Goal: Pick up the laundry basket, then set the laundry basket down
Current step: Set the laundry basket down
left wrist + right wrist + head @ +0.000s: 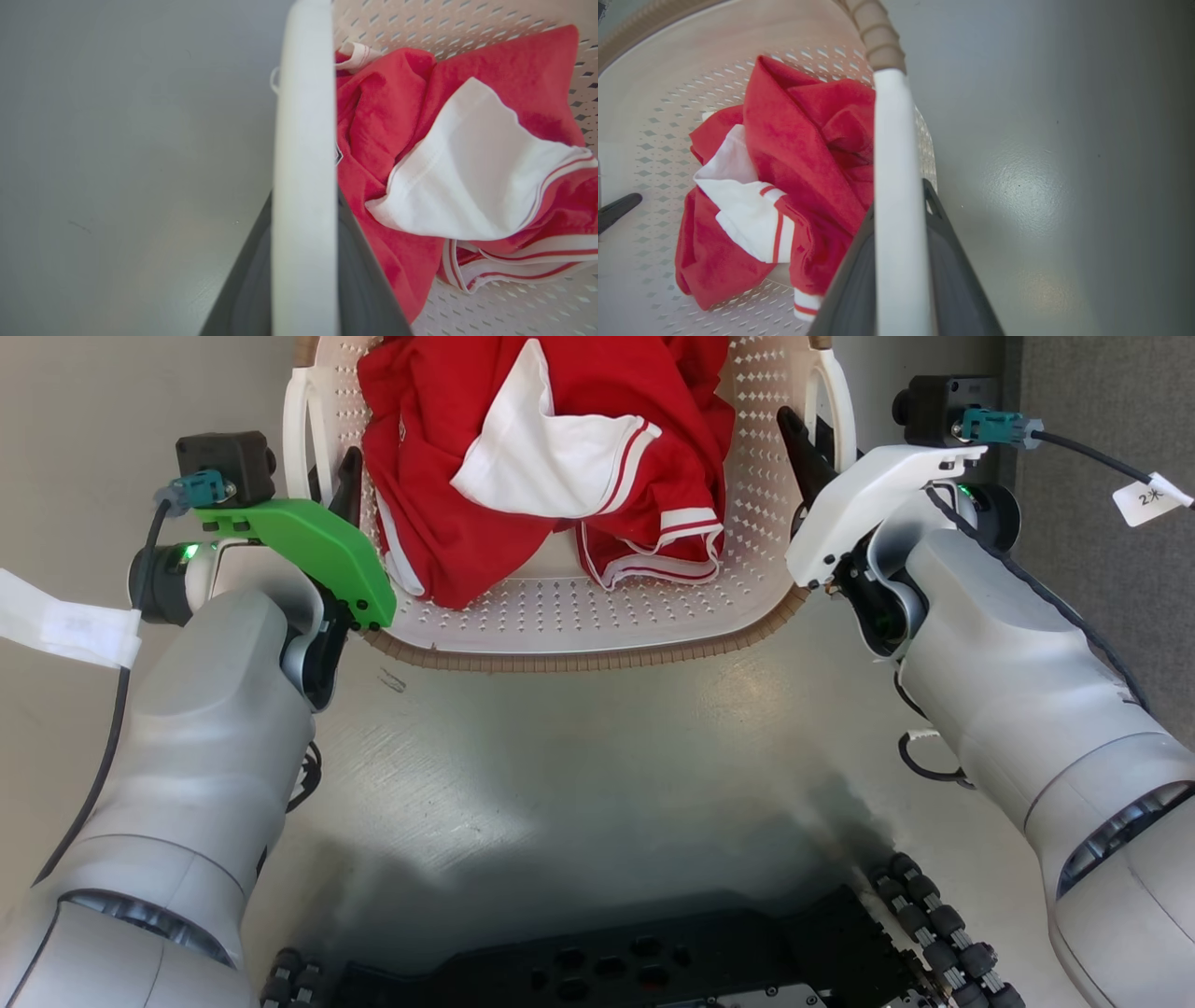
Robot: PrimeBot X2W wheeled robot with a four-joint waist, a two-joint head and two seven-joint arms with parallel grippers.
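- Head view: the laundry basket (597,616) sits at the top centre, straight ahead of the robot, over a grey floor (579,784). Whether its base touches the floor cannot be told.
- A crumpled red and white garment (560,448) lies inside the basket, bunched toward the far side, leaving the near perforated wall bare.
- The brown rim (579,660) curves along the near edge.
- The left end effector (341,476) reaches the left handle (297,429) of the basket, and the right end effector (803,443) reaches the right handle (840,411). The two arms flank the basket.
- Left wrist view: the white handle (303,140) runs up the middle, with a dark finger (243,289) on each side of it. The left end effector (303,200) is clenched on that handle, and the garment (467,177) lies just beyond, inside the basket.
- Right wrist view: the white handle (896,140) passes between the two dark fingers (957,280). The right end effector (900,210) is clenched on it.
- In that view the handle meets the brown rim (878,37) at the top, with the garment (794,140) to one side and grey floor to the other.
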